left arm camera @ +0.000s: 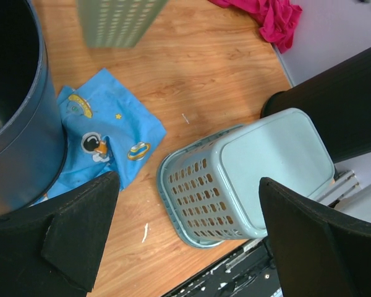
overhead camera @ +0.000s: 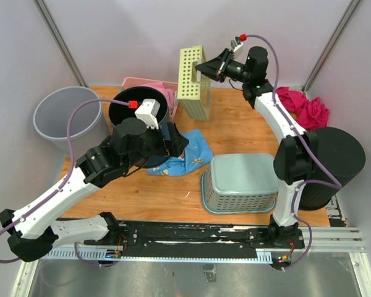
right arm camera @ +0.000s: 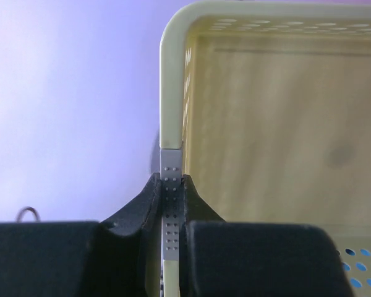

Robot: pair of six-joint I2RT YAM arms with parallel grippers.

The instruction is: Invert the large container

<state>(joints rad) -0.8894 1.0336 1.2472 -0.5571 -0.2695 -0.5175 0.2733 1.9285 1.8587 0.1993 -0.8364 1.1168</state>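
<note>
Yellow-green perforated basket [overhead camera: 193,83] stands on end at upper centre of the table [overhead camera: 235,133], its rim pinched between the right gripper [right arm camera: 172,204] jaws. Left gripper [overhead camera: 179,143] jaws are spread, just beside the dark round bin [overhead camera: 120,114] and blue printed cloth [overhead camera: 191,154]. 1 teal basket [overhead camera: 242,182] lies inverted at lower right.

Blue cloth [overhead camera: 188,151]: flat on the wooden table [overhead camera: 235,127], space pictures on it.
Teal basket [overhead camera: 244,176]: upside down, just right of the blue cloth.
Dark round tub [overhead camera: 120,115]: touching the blue cloth's left side.
Pink basket [overhead camera: 139,81]: behind the blue cloth.
Pink cloth [overhead camera: 306,108]: far back and right of the blue cloth.
Grey bin [overhead camera: 62,120]: far left of the blue cloth.
Tall black bin [overhead camera: 340,151]: far right of the blue cloth.
</note>
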